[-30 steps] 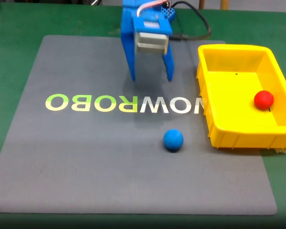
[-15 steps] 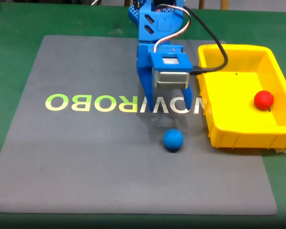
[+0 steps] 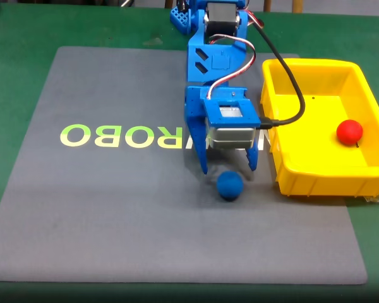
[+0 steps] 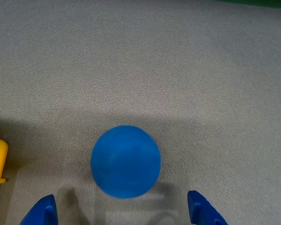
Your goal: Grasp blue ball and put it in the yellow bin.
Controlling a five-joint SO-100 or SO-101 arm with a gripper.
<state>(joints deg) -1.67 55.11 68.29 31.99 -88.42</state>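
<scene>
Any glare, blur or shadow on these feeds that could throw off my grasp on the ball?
Fixed view: evenly lit, slightly soft, no glare; the gripper casts only a faint shadow on the mat behind the blue ball. Wrist view: ball fairly sharp, with a soft shadow band across the mat above it and the fingertips cut off at the bottom edge.

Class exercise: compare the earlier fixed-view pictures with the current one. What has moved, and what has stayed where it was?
The gripper has travelled forward across the grey mat toward the camera and come down, its open fingers now just behind the blue ball. Nothing has been grasped. The ball, the yellow bin and the red ball inside it have not moved.
</scene>
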